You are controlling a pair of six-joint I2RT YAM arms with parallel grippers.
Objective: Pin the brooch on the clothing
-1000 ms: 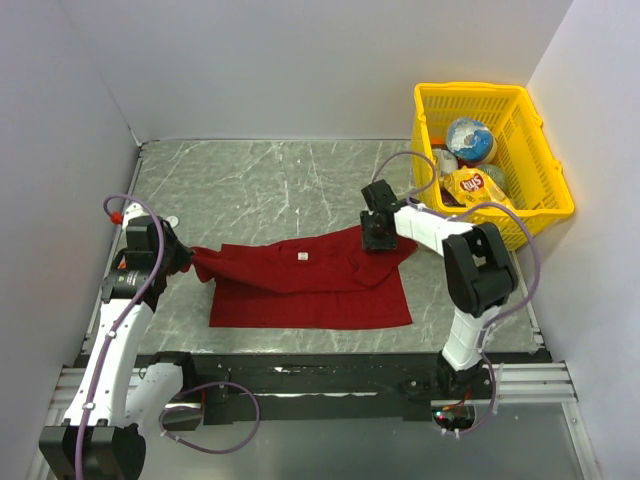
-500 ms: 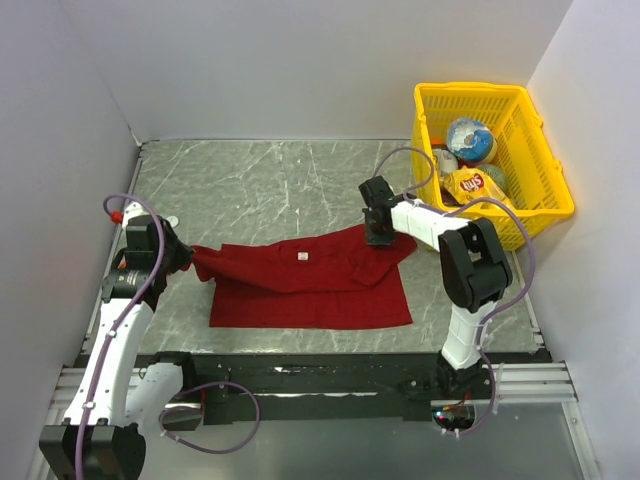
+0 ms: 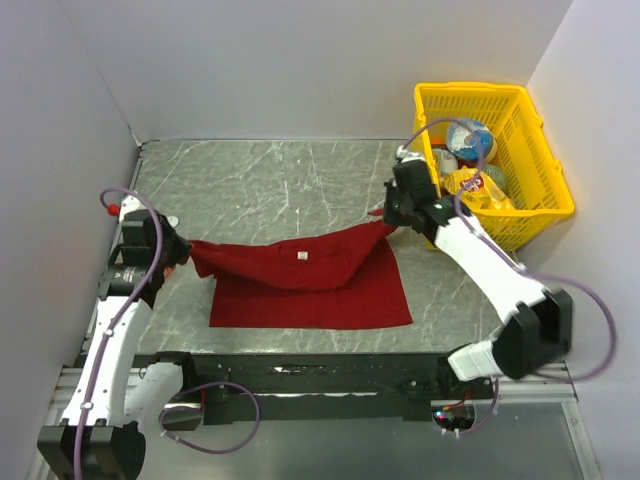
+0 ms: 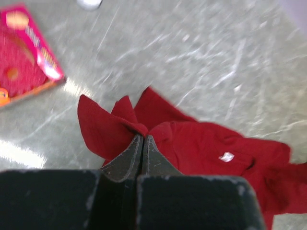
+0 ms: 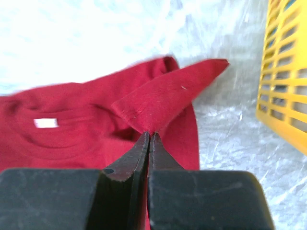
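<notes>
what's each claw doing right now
left claw: shut on the shirt, pinching a fold
right claw: shut on the shirt, pinching a fold

Little text can be read with certainty. A small white label [image 4: 226, 156] is seen inside the neck of the dark-red T-shirt [image 3: 320, 285], but no print is made out on it. Printing on the pink packet [image 4: 26, 52] is blurred, but that on the yellow bag [image 3: 468, 187] in the basket [image 3: 545, 150] reads Lay's.

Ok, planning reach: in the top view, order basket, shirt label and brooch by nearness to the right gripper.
1. Yellow basket, just right of the right gripper.
2. White label, leftward on the T-shirt.
3. Brooch, far left.
</notes>
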